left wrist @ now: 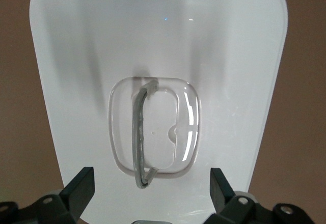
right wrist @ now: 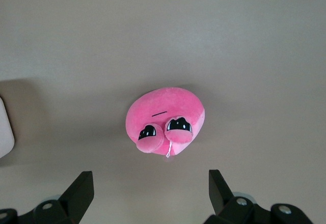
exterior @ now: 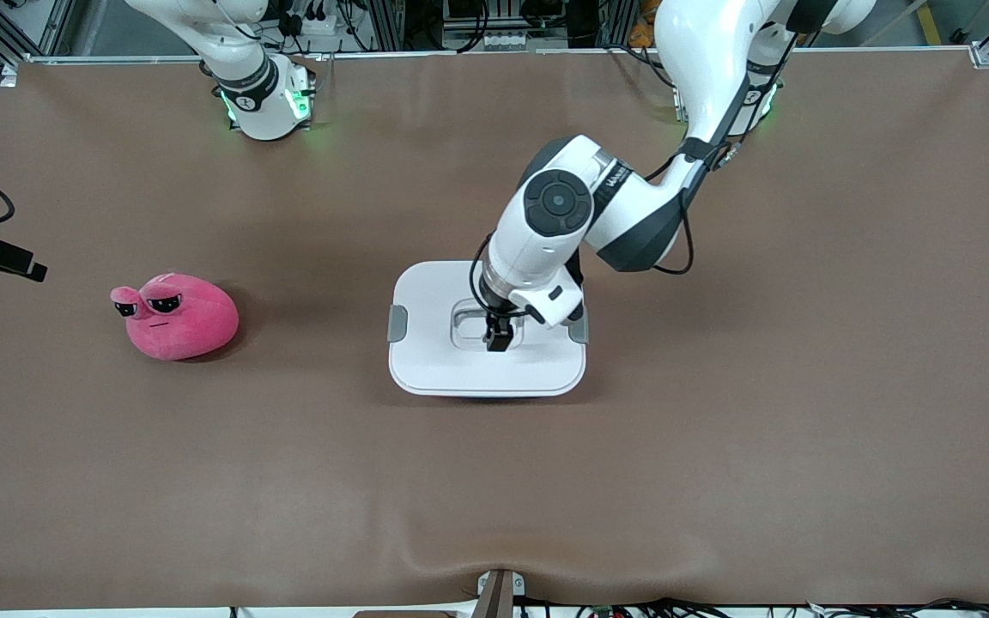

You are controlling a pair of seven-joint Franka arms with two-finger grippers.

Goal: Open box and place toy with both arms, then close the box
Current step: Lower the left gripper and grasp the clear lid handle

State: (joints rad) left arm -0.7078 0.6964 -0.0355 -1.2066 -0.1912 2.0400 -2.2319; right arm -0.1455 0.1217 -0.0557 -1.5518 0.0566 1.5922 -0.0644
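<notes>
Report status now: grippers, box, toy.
Left gripper open over box handle. Right gripper open above toy. Lid on. Nothing in the way.

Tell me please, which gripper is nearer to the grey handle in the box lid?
The left. The left gripper hangs open just over the grey handle of the box lid. The right gripper, also open, is over the toy, toward the right arm's end of the table.

A brown-covered table (exterior: 718,446) carries two things: the lidded white box (exterior: 439,360) near its middle, and the pink plush toy (exterior: 178,316) lying well apart, toward the right arm's end.
</notes>
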